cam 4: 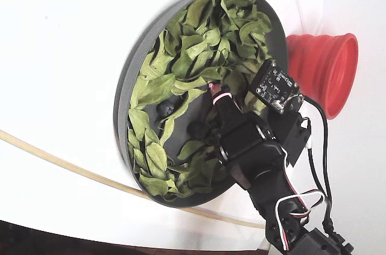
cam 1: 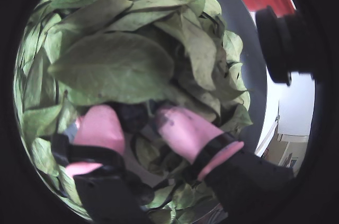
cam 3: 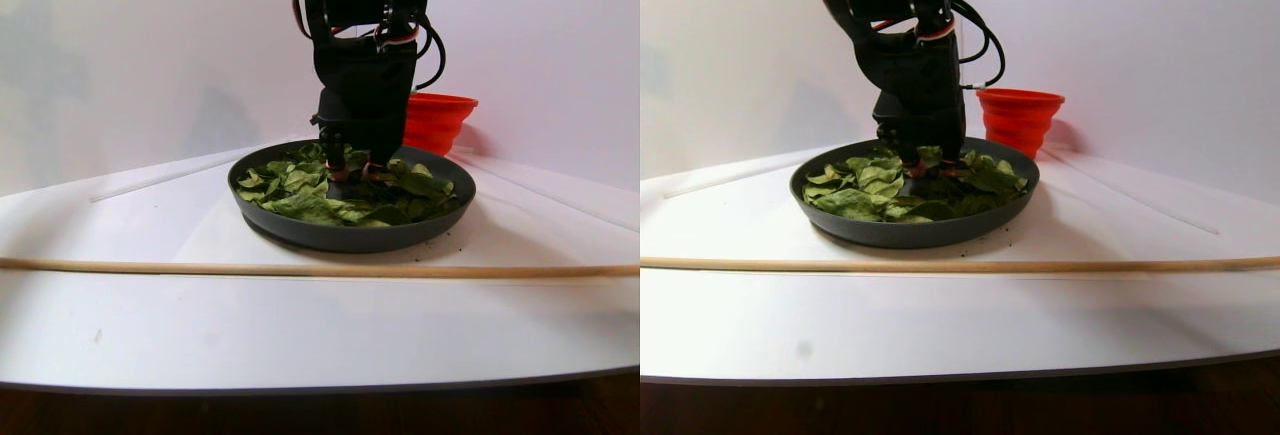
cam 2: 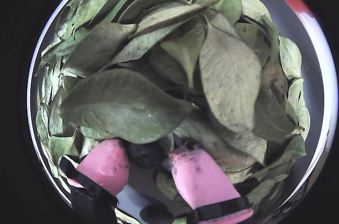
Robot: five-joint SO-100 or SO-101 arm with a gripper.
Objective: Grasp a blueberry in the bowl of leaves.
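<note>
The bowl (cam 4: pixel 129 80) is a wide, shallow, dark-grey dish with a low rim, sitting on the white surface (cam 3: pixel 300 325) and filled with the leaves (cam 2: pixel 127 102), small oval green ones piled loosely, a few yellowish. A patch near the middle is bare, and in the fixed view a dark round blueberry (cam 4: pixel 166 108) lies there, with a second one (cam 4: pixel 196 128) close by.

The arm (cam 3: pixel 362 45) stands upright over the bowl, black-bodied with red and white wires, and reaches straight down so that the end effector (cam 2: pixel 151 163) is in among the leaves. Its two pink fingertips (cam 2: pixel 106 163) are spread apart (both wrist views show it), and a dark blueberry (cam 2: pixel 146 154) sits between them at the bowl's floor; whether either pad touches it cannot be told. Another dark round shape (cam 2: pixel 156 214) lies just below in that wrist view.

A red ribbed cup (cam 4: pixel 325 68) stands just beyond the bowl's rim, apart from it. A thin wooden stick (cam 3: pixel 300 269) lies across the surface nearer the stereo camera. Large leaves overlap right above the fingertips, covering much of the bowl's floor.
</note>
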